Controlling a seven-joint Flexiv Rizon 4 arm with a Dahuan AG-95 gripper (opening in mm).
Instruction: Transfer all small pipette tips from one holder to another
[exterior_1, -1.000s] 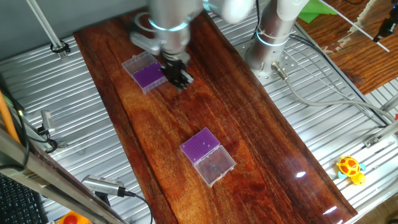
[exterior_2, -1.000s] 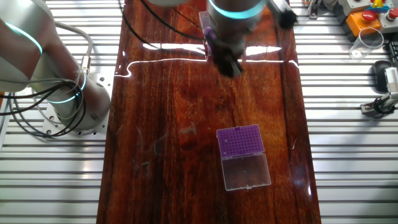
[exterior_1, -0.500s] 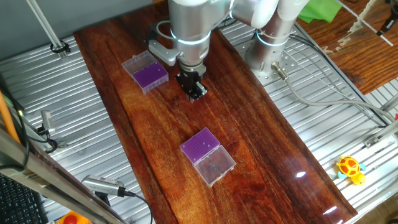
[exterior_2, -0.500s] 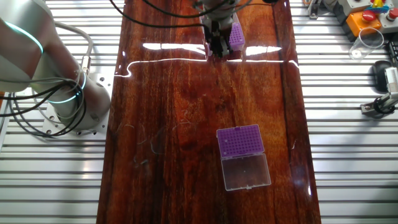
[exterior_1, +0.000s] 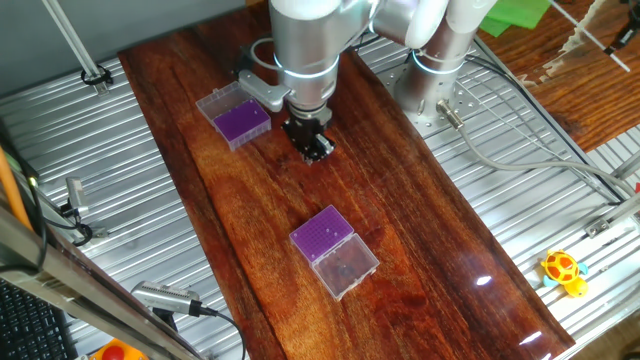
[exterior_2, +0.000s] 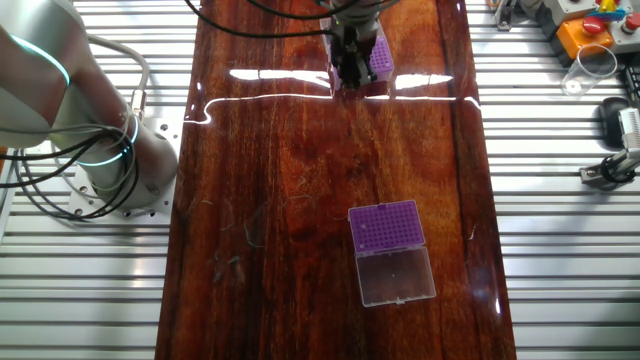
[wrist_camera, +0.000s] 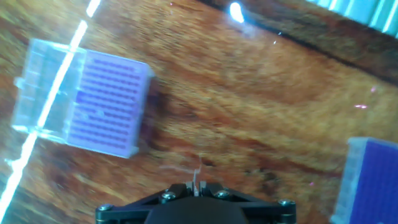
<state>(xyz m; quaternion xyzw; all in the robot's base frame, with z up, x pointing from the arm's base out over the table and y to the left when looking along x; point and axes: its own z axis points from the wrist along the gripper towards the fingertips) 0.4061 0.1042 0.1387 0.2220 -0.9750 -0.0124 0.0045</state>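
Two clear holders with purple racks stand on the dark wooden board (exterior_1: 420, 220). One holder (exterior_1: 237, 115) is at the far end with its lid open; the other (exterior_1: 330, 248) is nearer the front, also with its lid open. My gripper (exterior_1: 314, 150) hangs over the bare wood just right of the far holder (exterior_2: 380, 58). In the hand view the gripper (wrist_camera: 198, 185) is shut on a thin, pale small pipette tip (wrist_camera: 198, 174) that points down at the wood. There, one holder (wrist_camera: 102, 102) lies left and the other holder (wrist_camera: 373, 180) at the right edge.
The arm's base (exterior_1: 440, 60) stands off the board's far right, with cables trailing over the ribbed metal table. A yellow toy (exterior_1: 563, 270) lies at the right edge. A clear cup (exterior_2: 590, 65) and an orange button box (exterior_2: 590, 25) sit beside the board.
My gripper has moved away from the far holder's edge to the bare wood beside it and turned its wrist. Over the last half second it has barely shifted.
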